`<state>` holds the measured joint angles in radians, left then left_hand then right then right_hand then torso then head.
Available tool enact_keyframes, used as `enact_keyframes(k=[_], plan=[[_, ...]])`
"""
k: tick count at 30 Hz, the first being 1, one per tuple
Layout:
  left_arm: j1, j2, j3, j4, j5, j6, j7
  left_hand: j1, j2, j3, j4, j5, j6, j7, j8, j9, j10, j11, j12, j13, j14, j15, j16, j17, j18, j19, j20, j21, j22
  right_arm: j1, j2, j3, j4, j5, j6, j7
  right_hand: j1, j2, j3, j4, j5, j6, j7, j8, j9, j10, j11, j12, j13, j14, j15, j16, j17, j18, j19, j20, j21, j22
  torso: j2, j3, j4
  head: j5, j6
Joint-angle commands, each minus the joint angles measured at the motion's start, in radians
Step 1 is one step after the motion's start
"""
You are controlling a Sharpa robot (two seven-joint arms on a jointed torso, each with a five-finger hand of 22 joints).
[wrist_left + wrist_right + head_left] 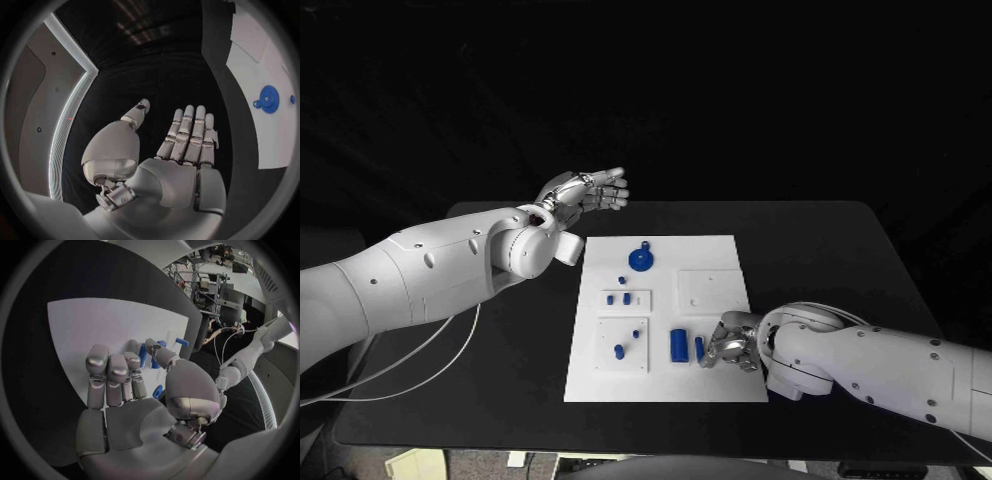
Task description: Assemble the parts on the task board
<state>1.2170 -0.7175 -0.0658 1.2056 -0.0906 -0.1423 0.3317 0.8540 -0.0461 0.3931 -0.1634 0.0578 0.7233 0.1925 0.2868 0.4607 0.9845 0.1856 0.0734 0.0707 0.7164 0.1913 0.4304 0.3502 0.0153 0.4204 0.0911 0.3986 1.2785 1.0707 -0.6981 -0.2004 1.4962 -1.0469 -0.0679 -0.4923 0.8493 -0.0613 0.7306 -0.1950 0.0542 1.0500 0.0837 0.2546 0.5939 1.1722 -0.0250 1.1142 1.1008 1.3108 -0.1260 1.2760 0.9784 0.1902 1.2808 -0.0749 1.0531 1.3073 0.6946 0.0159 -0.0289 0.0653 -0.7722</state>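
No writing can be read on the board. The right hand is lowered at its near right part; any grip cannot be told. The left hand is held flat and empty beyond the board's far left corner.

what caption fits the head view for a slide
Right hand reaches the blue parts on the white task board; left hand hangs open beyond it.

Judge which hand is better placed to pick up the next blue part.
Right. The right hand is lowered over the task board beside the blue parts; the left hand hovers open beyond the board's far edge.
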Motion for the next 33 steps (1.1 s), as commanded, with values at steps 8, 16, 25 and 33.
enact_keyframes(k=[8,16,25,33], plan=[[0.001,0.001,0.001,0.002,-0.001,0.01,0.007,0.003,-0.001,0.002,0.004,-0.001,0.009,0.008,-0.002,-0.001,0.006,-0.001,-0.005,-0.001,0.007,0.001,-0.004,-0.001,-0.011,0.004,0.0,-0.005,0.001,-0.001,0.006,0.0,-0.008,-0.016,0.029,0.006,0.016,0.034,0.069,-0.021,-0.001,0.01,0.002,0.0,-0.002,0.003,-0.001,-0.004,0.0,0.001,-0.004,-0.006,0.002,0.072,-0.003,0.004,0.004,0.016,0.0,-0.0005,-0.0001,0.001,-0.003],[0.001,0.002,0.001,0.002,-0.001,0.01,0.007,0.004,-0.001,0.002,0.004,-0.001,0.009,0.008,-0.002,-0.002,0.006,-0.001,-0.005,-0.001,0.007,0.001,-0.004,-0.001,-0.011,0.004,0.0,-0.005,0.001,-0.001,0.012,0.0,-0.015,-0.012,0.043,-0.013,-0.034,0.006,0.005,-0.068,0.06,0.011,0.002,0.0,-0.003,0.005,0.0,-0.002,0.0,0.004,-0.003,-0.005,0.003,0.072,0.001,0.01,0.011,0.016,-0.001,-0.0006,-0.0005,0.002,-0.003],[0.001,0.003,0.001,0.0,-0.001,0.01,0.006,0.004,-0.001,0.003,0.004,-0.001,0.009,0.008,-0.002,-0.002,0.006,-0.001,-0.005,-0.001,0.007,0.001,-0.004,-0.001,-0.011,0.005,0.0,-0.006,0.002,-0.001,0.011,0.0,-0.017,-0.011,0.05,-0.012,-0.05,-0.013,-0.034,-0.081,0.068,0.012,0.001,0.0,-0.004,0.005,-0.001,-0.003,0.0,0.004,-0.004,-0.006,0.003,0.072,0.0,0.01,0.01,0.014,0.0,-0.0007,0.0006,0.001,-0.002],[0.001,0.002,0.001,-0.001,-0.001,0.01,0.006,0.005,-0.001,0.003,0.004,-0.001,0.009,0.008,-0.002,-0.002,0.006,-0.001,-0.005,-0.001,0.007,0.001,-0.004,-0.001,-0.011,0.005,0.0,-0.006,0.002,-0.001,-0.012,0.0,-0.011,0.036,0.044,0.031,-0.054,-0.033,-0.052,-0.08,0.084,0.011,0.002,-0.001,-0.005,0.003,-0.001,-0.004,-0.001,0.003,-0.004,-0.007,0.003,0.072,0.0,0.009,0.007,0.012,-0.001,0.0,-0.0001,0.001,0.001]])
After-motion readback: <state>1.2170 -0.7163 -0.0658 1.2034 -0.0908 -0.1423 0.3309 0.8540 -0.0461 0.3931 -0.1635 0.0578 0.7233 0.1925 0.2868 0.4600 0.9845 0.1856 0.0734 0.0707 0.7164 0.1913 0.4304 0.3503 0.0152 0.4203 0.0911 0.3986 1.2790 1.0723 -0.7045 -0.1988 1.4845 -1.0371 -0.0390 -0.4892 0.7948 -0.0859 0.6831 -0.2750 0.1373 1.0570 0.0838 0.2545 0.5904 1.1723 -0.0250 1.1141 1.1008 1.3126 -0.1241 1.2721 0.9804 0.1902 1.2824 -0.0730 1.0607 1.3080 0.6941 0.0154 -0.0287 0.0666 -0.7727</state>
